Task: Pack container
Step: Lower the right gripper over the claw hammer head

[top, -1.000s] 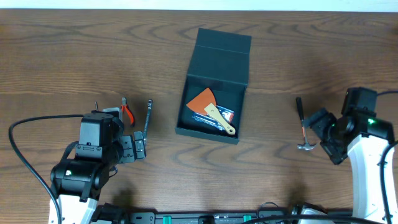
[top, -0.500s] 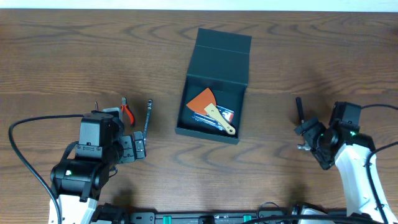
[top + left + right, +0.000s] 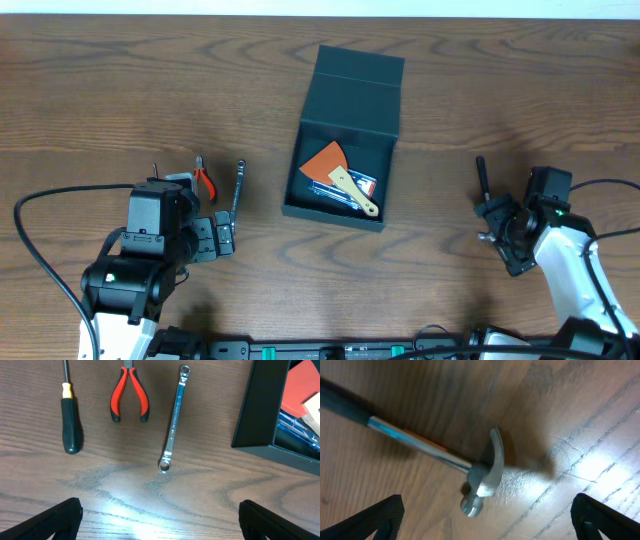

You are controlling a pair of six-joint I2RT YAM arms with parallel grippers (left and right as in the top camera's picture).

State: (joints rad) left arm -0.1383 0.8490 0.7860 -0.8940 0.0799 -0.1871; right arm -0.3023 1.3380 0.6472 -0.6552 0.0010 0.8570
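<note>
Brown wood-grain table, viewed from above and from both wrists. Item one: dark teal-green rectangular rigid container, matte, at mid-table between the two arms. Its mouth faces up and its hinged flap lid is laid open on the far side. The long axis of box and lid together runs from the near edge toward the far edge, leaning slightly to the robot's right at the far end. Contents: orange-red flat scraper with pale wooden handle, lying on blue packaged goods too small to identify. Item two: left gripper, jaws spread wide, empty, low over bare table near the container's left side. Ahead of it, side by side with their lengths running away from the gripper: black-handled screwdriver with yellow collar, red-handled pliers and slim steel ring spanner, the spanner nearest the container. Item three: right gripper, jaws spread wide, grasping nothing. Steel claw hammer with black grip lies flat on the table below it, head nearest the fingers, well to the right of the container.
</note>
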